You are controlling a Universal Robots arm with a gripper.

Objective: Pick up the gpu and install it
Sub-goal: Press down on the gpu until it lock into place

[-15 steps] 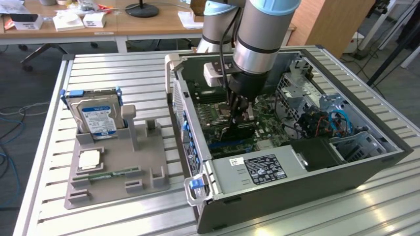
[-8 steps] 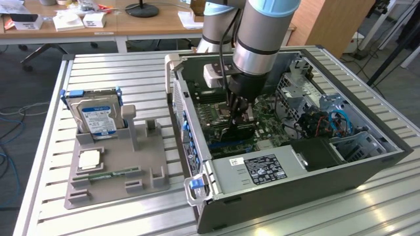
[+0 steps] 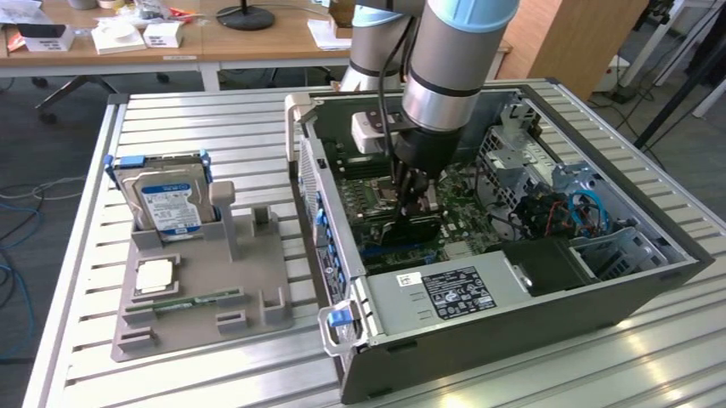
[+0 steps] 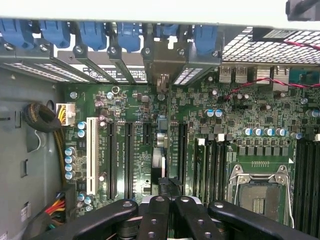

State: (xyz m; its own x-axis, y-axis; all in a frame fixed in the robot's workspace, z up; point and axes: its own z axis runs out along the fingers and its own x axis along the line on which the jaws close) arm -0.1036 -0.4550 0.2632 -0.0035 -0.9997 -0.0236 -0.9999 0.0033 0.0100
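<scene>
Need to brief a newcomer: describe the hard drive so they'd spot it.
On the exterior view's left of the open computer case lies a grey holder. The hard drive stands upright at its far end, a silver box with blue-white label, unlike the flat square chip and green memory stick.

Dark gpu (image 3: 411,228) upright on motherboard
</scene>
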